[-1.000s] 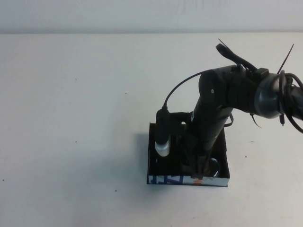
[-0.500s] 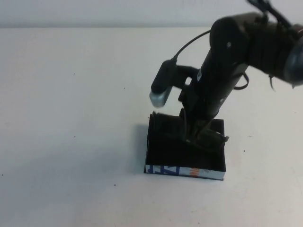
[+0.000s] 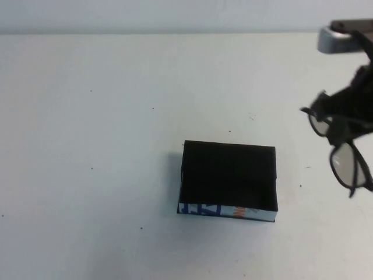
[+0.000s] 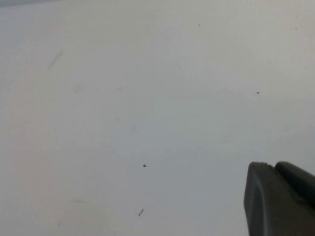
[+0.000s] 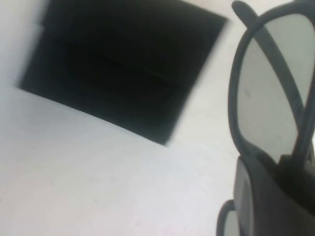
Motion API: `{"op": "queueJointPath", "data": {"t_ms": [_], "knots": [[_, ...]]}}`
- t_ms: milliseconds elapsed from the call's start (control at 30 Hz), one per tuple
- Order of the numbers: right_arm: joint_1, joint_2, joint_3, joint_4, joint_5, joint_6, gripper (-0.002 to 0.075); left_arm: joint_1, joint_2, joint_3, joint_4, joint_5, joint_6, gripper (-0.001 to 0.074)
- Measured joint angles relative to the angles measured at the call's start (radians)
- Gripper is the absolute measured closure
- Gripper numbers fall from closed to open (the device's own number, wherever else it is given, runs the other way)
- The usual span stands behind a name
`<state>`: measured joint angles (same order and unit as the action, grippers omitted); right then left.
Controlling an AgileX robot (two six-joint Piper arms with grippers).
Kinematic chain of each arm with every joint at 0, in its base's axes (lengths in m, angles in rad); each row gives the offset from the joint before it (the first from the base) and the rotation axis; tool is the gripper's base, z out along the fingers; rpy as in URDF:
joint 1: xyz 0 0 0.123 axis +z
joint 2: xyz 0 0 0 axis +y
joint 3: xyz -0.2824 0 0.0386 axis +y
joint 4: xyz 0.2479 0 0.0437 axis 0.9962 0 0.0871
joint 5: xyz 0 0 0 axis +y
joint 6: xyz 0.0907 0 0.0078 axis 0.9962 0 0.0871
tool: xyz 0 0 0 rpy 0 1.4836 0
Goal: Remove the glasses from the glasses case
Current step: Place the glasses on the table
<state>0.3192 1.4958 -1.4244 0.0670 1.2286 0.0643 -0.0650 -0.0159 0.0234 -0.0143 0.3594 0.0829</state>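
The glasses case (image 3: 227,210), a shallow black box with a white printed front edge, sits open and empty at the table's middle. It also shows in the right wrist view (image 5: 123,69). My right gripper (image 3: 349,118) is at the far right of the high view, raised above the table to the right of the case. It is shut on the glasses (image 3: 349,166), which hang from it tilted, black frame and greyish lenses. In the right wrist view the glasses (image 5: 268,93) sit in the right gripper (image 5: 275,182). My left gripper (image 4: 275,169) shows only in its wrist view, shut and empty over bare table.
The white table (image 3: 105,146) spreads around the case with only small dark specks on it. A pale wall runs along the back edge. The right arm's wrist camera (image 3: 335,41) shows at the top right.
My right gripper has lifted the glasses out of the case and carried them up and to the right. The case has stayed in place and now lies empty.
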Motion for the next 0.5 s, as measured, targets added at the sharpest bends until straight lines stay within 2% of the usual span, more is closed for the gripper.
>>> {"op": "queueJointPath", "data": {"t_ms": [200, 333, 500], "knots": [[-0.154, -0.002, 0.28, 0.011, -0.102, 0.052, 0.0682, 0.0, 0.0, 0.0, 0.0, 0.0, 0.0, 0.074], [-0.181, 0.039, 0.382, 0.015, -0.215, 0.042, 0.0673, 0.0, 0.0, 0.0, 0.0, 0.0, 0.0, 0.0739], [-0.181, 0.091, 0.407, 0.037, -0.349, 0.011, 0.0577, 0.0, 0.0, 0.0, 0.0, 0.0, 0.0, 0.074]]}}
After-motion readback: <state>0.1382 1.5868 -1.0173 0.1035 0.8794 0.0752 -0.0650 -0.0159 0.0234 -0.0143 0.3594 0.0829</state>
